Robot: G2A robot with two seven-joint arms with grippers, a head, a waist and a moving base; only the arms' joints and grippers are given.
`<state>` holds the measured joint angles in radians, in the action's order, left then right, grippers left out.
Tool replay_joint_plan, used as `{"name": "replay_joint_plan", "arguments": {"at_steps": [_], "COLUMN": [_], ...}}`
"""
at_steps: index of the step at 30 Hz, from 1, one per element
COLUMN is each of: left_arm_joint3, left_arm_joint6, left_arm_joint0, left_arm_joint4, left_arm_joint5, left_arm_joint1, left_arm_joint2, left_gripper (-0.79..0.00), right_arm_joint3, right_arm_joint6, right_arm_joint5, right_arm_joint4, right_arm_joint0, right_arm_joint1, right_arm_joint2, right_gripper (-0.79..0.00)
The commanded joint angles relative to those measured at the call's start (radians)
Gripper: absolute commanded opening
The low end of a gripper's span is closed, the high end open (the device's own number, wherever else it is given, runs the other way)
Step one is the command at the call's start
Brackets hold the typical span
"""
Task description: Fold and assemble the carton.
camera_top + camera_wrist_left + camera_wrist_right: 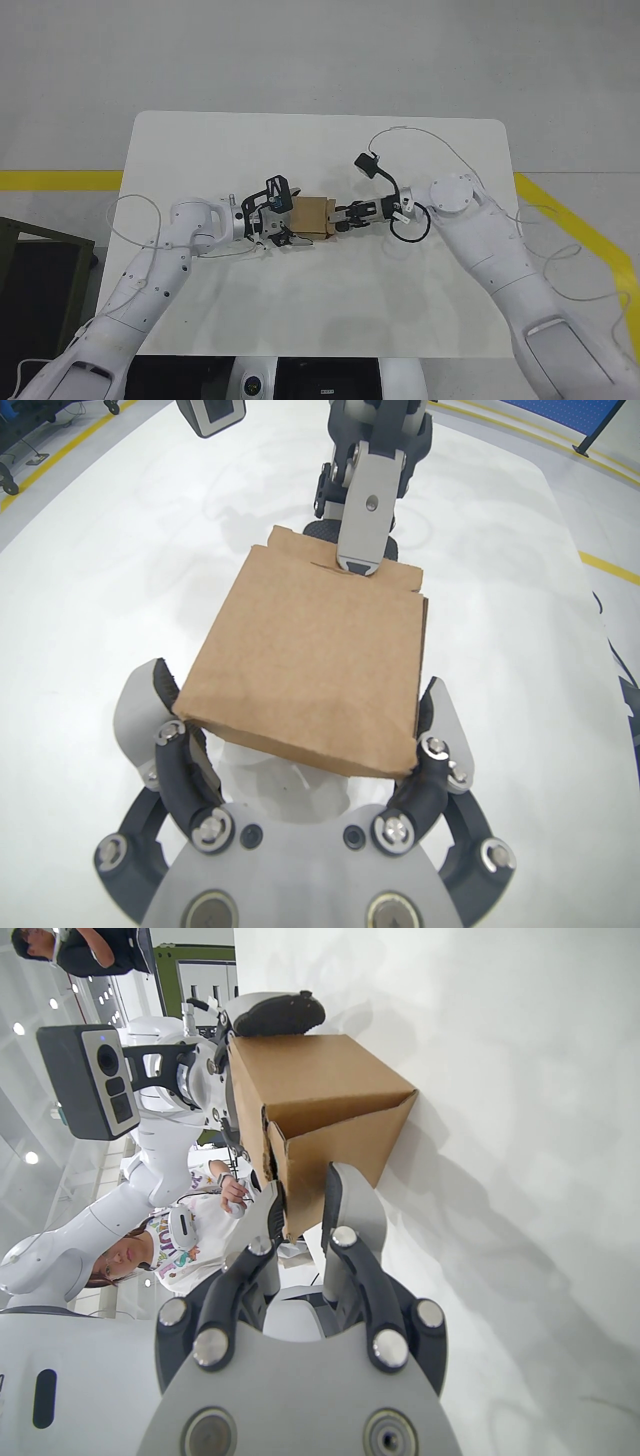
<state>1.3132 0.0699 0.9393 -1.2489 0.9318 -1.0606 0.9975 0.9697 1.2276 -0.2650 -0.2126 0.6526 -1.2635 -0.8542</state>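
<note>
Carton (311, 215) at table (400, 300) middle | my left claw (298, 695) open around its left end | my right claw (305, 1190) pinching right-end flap (325, 1153) | step: folding flaps | next: probably tuck flap inward, left holding steady

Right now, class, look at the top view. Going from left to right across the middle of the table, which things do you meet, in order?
left gripper → carton → right gripper
</note>
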Motion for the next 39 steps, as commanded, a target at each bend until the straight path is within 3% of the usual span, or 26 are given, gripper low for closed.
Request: {"name": "replay_joint_plan", "arguments": {"at_steps": [1,10,19,25,28,30,32,39], "left_arm_joint3": [0.001,0.006,0.007,0.007,0.008,0.009,0.010,0.010], "left_arm_joint6": [0.000,0.002,0.011,0.019,0.021,0.023,0.021,0.022], "left_arm_joint0": [0.001,0.006,0.009,0.009,0.009,0.009,0.009,0.012], "left_arm_joint4": [0.001,0.002,0.006,0.009,0.012,0.013,0.013,0.020], "left_arm_joint5": [-0.001,0.003,0.005,0.005,0.008,0.008,0.010,0.006], "left_arm_joint1": [0.000,0.001,0.001,0.002,0.001,0.001,0.001,0.000], "left_arm_joint2": [0.001,0.004,0.006,0.007,0.006,0.006,0.005,0.001], "left_gripper": [0.000,0.000,0.000,0.000,0.000,0.000,0.000,0.000], "right_arm_joint3": [0.001,-0.014,-0.036,-0.009,0.013,0.031,0.048,0.090], "right_arm_joint6": [0.000,0.010,0.016,0.021,0.007,0.002,0.000,0.004], "right_arm_joint5": [-0.005,-0.019,-0.059,-0.056,-0.050,-0.039,-0.027,0.001], "right_arm_joint4": [-0.005,-0.019,-0.051,-0.049,-0.029,-0.014,-0.003,0.005], "right_arm_joint0": [-0.004,-0.016,-0.006,0.017,0.031,0.041,0.052,0.070], "right_arm_joint1": [-0.003,-0.014,-0.011,0.005,0.016,0.023,0.028,0.029], "right_arm_joint2": [0.004,0.020,0.001,-0.034,-0.056,-0.068,-0.076,-0.062], "right_gripper": [-0.653,-0.643,-0.533,-0.526,-0.576,-0.708,-0.785,-0.785]}}
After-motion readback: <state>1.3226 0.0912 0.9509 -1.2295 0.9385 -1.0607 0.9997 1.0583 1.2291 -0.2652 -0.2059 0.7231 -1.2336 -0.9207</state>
